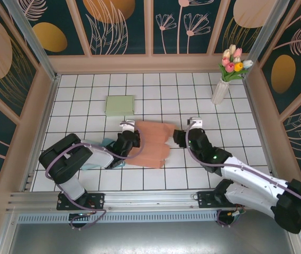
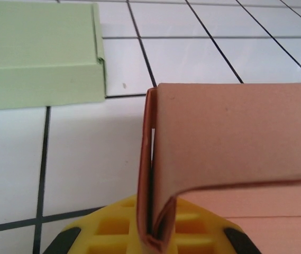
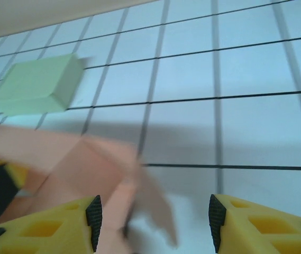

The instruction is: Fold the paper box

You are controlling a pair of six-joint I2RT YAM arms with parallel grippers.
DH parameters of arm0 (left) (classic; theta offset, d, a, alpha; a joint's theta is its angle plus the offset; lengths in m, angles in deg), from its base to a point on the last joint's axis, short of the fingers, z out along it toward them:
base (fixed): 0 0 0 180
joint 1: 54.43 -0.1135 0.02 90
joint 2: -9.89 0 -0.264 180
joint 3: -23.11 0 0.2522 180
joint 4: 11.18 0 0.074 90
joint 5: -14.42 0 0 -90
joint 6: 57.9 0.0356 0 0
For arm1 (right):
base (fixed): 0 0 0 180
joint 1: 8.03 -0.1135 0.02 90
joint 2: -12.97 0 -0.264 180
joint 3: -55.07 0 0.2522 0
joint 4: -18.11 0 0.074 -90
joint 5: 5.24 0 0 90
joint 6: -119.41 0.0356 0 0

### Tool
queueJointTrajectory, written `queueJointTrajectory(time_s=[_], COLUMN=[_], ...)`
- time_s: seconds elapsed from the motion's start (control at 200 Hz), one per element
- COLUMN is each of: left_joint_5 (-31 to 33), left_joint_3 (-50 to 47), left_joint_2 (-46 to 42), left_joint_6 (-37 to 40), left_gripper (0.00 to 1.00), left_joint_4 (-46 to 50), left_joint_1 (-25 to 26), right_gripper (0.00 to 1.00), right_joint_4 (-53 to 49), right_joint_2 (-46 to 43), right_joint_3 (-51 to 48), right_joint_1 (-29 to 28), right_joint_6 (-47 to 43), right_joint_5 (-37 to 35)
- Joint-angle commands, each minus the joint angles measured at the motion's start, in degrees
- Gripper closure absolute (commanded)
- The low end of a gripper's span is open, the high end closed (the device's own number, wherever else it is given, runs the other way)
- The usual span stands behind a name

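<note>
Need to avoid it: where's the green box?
Top view: the green box lies left of centre, just beyond the orange paper, not touching it.

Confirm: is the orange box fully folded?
No, partly: the orange box lies mostly flat, one flap pinched upright in the left gripper.

Blurred salmon-pink paper box (image 3: pixel 81 169), lower left; pale-green cardboard box (image 3: pixel 36 84), upper left; white tiled tabletop (image 3: pixel 235 132); right gripper (image 3: pixel 154 222), yellow fingers (image 3: pixel 49 230) apart.
</note>
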Motion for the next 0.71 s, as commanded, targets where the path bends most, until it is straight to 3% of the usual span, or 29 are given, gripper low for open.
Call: queueJointTrajectory(time_s=[0.0,0.135,0.415,0.701], left_joint_5=[-11.53,-18.95,-26.81,-26.65], left_joint_3=[0.14,2.59,1.13,2.57], left_joint_2=[-1.38,-1.44,-2.55,-2.69], left_joint_6=[1.79,0.30,1.66,-0.06], left_gripper=[1.00,1.00,1.00,1.00], left_joint_4=[-3.45,2.24,-0.60,1.33], left_joint_1=[-3.28,-6.29,-6.58,-6.75], right_gripper=[0.42,0.42,0.43,0.45], right_joint_4=[-4.43,-2.09,6.57,9.82], right_joint_2=[-1.81,-2.08,-0.90,0.14], right_joint_3=[-2.16,-3.28,-4.04,-4.79], right_joint_1=[4.22,6.55,6.91,4.67], right_joint_6=[-1.71,-2.83,-9.01,-10.47], right_joint_5=[-1.93,2.78,21.53,29.87])
